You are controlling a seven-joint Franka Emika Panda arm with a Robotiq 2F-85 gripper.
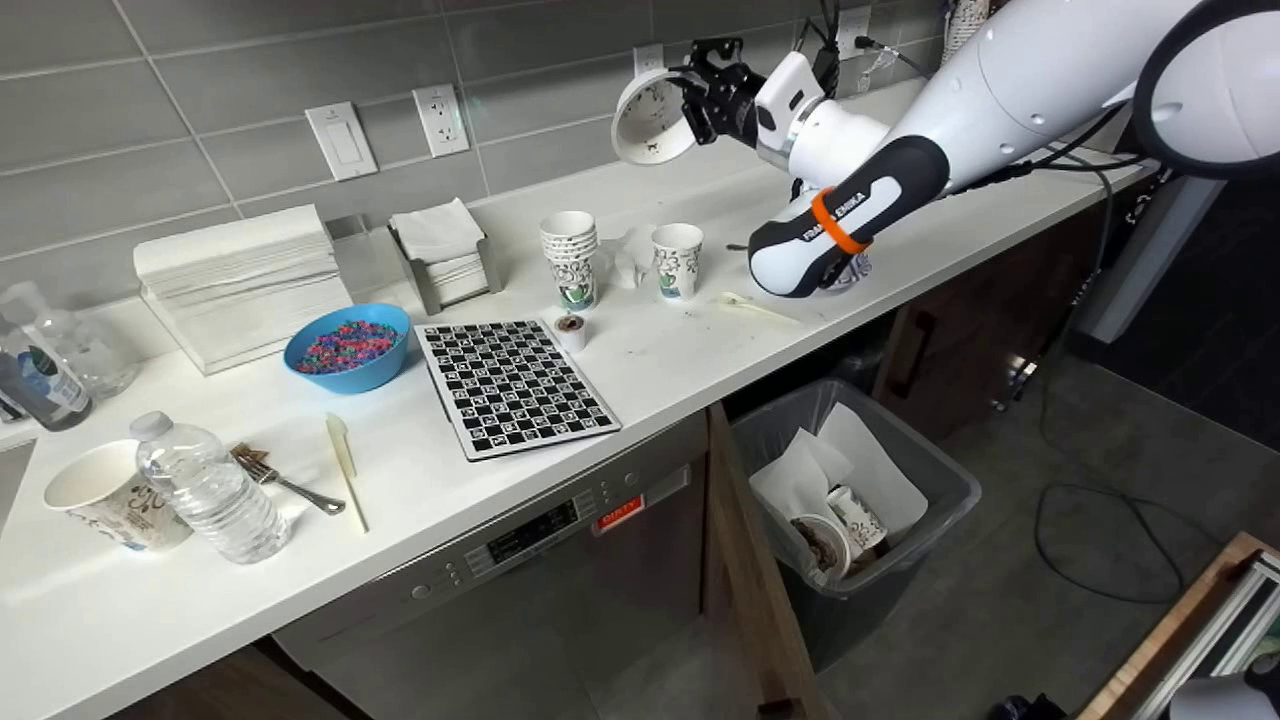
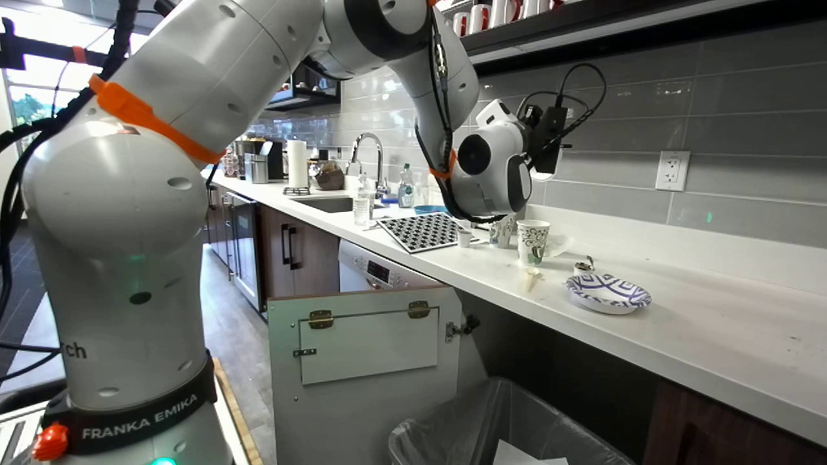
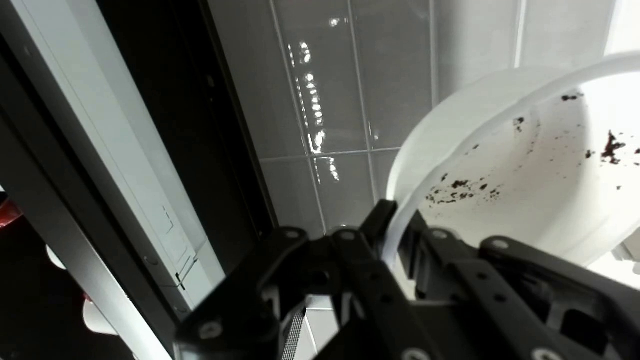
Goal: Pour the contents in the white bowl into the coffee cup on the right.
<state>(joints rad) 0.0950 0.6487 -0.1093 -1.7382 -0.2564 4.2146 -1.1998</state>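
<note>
— How far along is the pour?
— Mostly done, I'd judge: the gripper (image 3: 398, 226) is clamped on the rim of the bowl (image 1: 645, 120), holding it aloft and tipped on its side, with only dark specks (image 3: 611, 148) showing inside
— And the cup (image 1: 678, 262)?
— Upright, below the gripper and well apart from it; I can't tell what is in it, nor whether the bowl lines up over it. Left to do, probably: shake out the specks, then put the bowl down
— What's in the way?
— The stack (image 1: 571, 260) stands near the cup, below the gripper too, and could get knocked on a descent. The wall (image 3: 400, 90) is beyond the bowl. Lower down lie the spoon (image 2: 532, 278) and the dish (image 2: 608, 294), both apart from the cup
</note>
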